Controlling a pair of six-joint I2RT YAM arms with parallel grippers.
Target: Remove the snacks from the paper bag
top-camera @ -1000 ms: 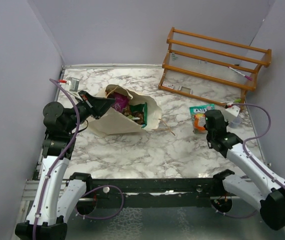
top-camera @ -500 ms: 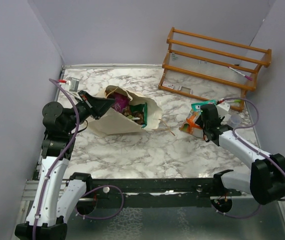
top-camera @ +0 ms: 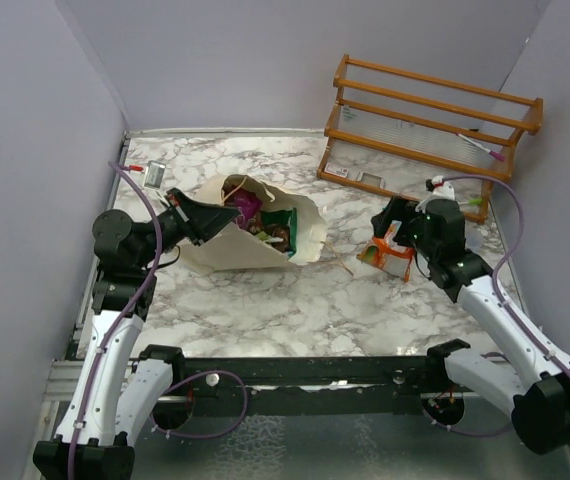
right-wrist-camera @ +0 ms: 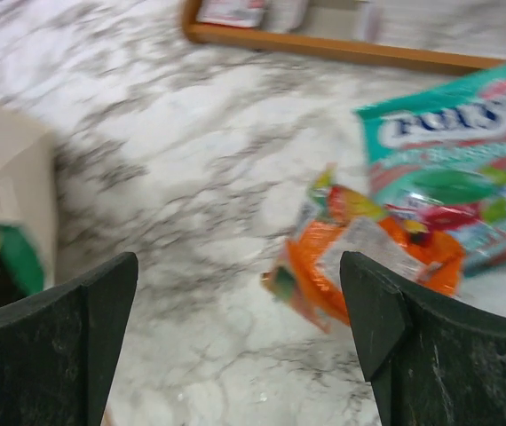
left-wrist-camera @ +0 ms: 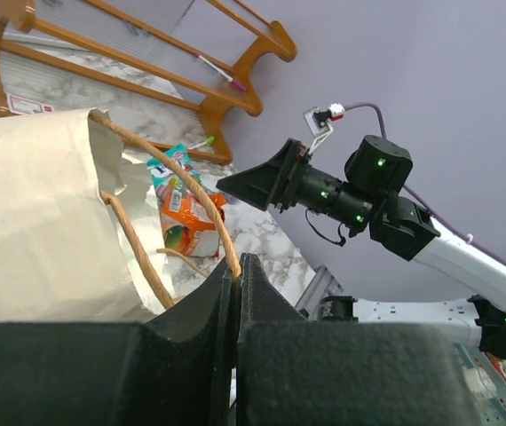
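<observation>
The cream paper bag [top-camera: 250, 243] lies on its side at the table's left, mouth facing right. Magenta [top-camera: 246, 205], green [top-camera: 281, 222] and brown snacks show in the mouth. My left gripper [top-camera: 223, 220] is shut on the bag's brown cord handle [left-wrist-camera: 201, 200] and holds it up. In the right wrist view an orange packet [right-wrist-camera: 359, 257] lies on the marble beside a green packet [right-wrist-camera: 466, 151]. My right gripper [right-wrist-camera: 235, 284] hangs open above the orange packet [top-camera: 389, 256], nothing between its fingers. The bag's edge [right-wrist-camera: 18, 195] shows at that view's left.
An orange wooden rack [top-camera: 435, 110] stands at the back right, with small cards [top-camera: 337, 171] at its foot. Purple walls close in on the table's left, back and right.
My right gripper has opened and let go of the orange packet, which now lies on the marble by the green one. The right arm swung left. The left gripper keeps its hold.
</observation>
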